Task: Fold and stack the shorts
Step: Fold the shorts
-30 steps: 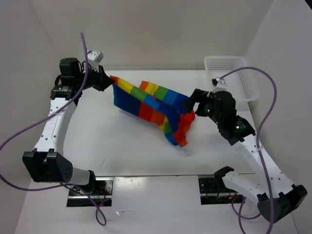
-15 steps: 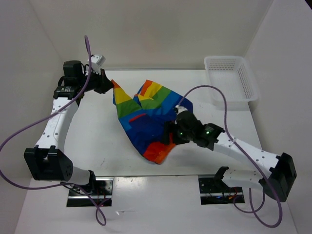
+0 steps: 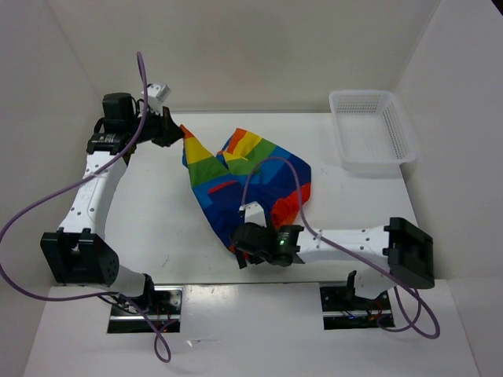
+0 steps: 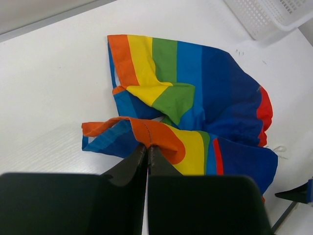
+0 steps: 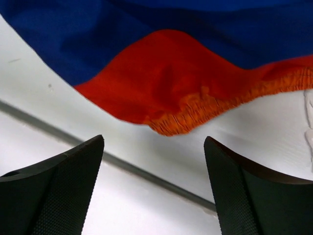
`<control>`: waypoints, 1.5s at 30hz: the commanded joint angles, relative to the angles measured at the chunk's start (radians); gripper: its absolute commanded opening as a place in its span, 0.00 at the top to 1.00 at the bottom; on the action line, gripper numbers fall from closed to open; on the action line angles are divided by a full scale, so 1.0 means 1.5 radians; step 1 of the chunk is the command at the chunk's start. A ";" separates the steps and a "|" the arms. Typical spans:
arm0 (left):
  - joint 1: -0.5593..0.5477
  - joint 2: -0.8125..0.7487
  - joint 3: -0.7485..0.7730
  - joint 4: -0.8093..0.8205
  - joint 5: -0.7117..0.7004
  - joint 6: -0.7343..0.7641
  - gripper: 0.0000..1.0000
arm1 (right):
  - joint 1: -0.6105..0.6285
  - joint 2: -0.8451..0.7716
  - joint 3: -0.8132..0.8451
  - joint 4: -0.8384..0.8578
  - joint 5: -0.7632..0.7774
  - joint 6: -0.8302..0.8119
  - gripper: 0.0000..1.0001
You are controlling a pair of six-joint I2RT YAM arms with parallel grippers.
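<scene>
The left jaws are pinched shut on an orange hem of the rainbow-striped cloth shorts [image 4: 205,98], and that corner is raised high above the white surface [image 3: 157,220] at about ten o'clock. The right jaws stand wide apart with nothing between them. They sit low over the near edge at about six o'clock, facing the gathered red-and-orange band of the cloth [image 5: 161,73]. That band lies just beyond their tips, and I can't see any contact.

From the pinched corner, the shorts [image 3: 251,184] run across the middle of the surface down towards six o'clock as one rumpled heap. A yellow-and-green flap is turned over on itself near the far side. The dark blue cloth bunches in the centre, and a red edge curls at the three o'clock side. None of it lies flat, and I see no straight crease or matched edges.

So I'd say the job is barely begun. The cloth is gathered and held at one corner but not folded. It needs spreading or straightening, then a proper fold, then setting down wherever the stack goes.

The white plastic mesh basket [image 3: 373,129] sits at about two o'clock, well apart from the shorts.
</scene>
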 commanded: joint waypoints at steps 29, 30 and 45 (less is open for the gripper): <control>0.041 -0.023 0.072 0.025 0.046 0.017 1.00 | -0.006 -0.080 0.076 -0.071 0.310 0.067 0.99; 0.049 -0.017 0.101 0.049 0.078 0.017 1.00 | -0.036 -0.154 0.084 -0.038 0.285 0.017 0.99; 0.049 0.033 0.564 0.034 0.033 0.017 1.00 | -0.251 -0.228 0.558 -0.060 0.190 -0.382 1.00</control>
